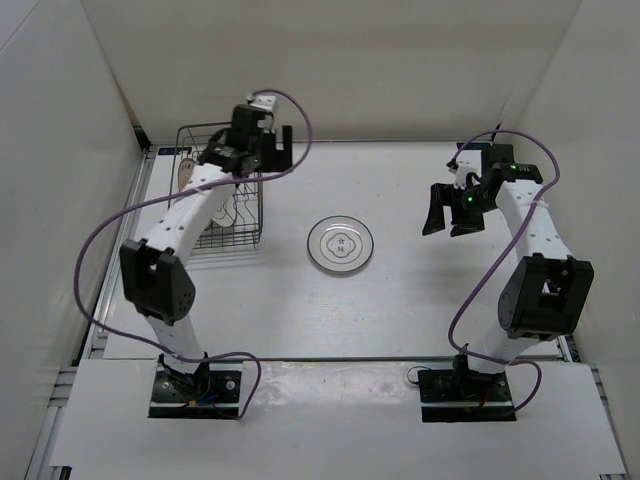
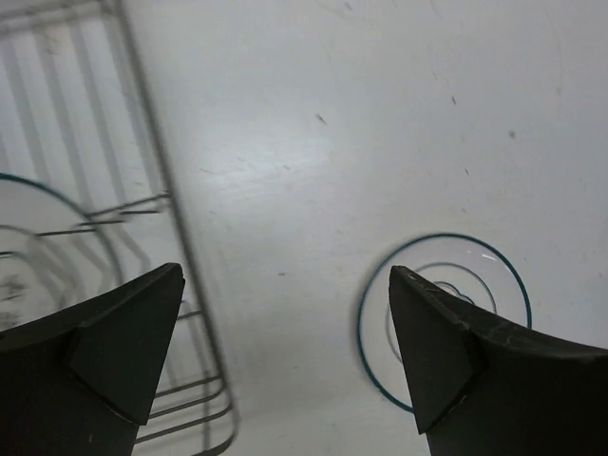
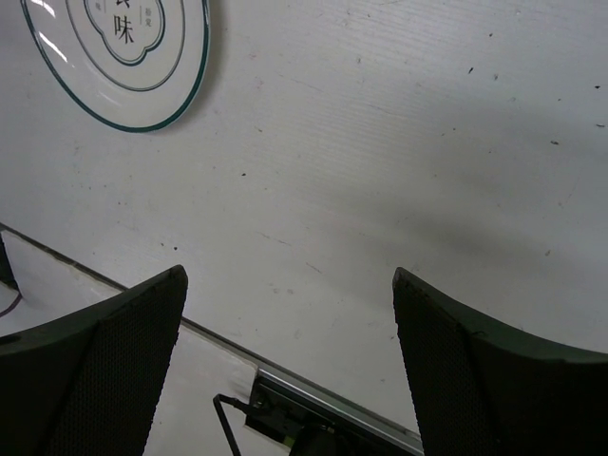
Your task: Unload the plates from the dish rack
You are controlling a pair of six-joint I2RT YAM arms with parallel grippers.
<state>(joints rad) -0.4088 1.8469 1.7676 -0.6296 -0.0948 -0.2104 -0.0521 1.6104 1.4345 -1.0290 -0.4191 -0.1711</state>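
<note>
plates are seen in two places right now: one small round white plate with grey-green rings and a small centre mark (image 1: 340,244) is lying flat on the white table (image 1: 400,300), out in the open between the two arms and well apart from the rectangular dark metal wire dish rack (image 1: 222,190), which is set at the back left of the table. inside that rack two more are made out, a pale plate with a brownish tint (image 1: 186,174) at the left side and a white ringed plate (image 1: 236,210) nearer the right side, both half hidden by wires and by the white left arm (image 1: 185,220) stretched over the basket; whether they stand upright or lean cannot be told. the left gripper (image 1: 256,150) is held over the rack's right wall, toward the back, and in its wrist view the jaws are spread wide with nothing between the dark fingers (image 2: 123,351); the rack's wires are caught below one finger and the table plate is partly covered by the other. over on the other side, the right gripper (image 1: 452,212) is held above bare table, well apart from the plate, and its jaws are likewise opened wide with nothing gripped; in its wrist view the ringed plate is cut off at the upper left corner and the table's near edge is seen low down.
</note>
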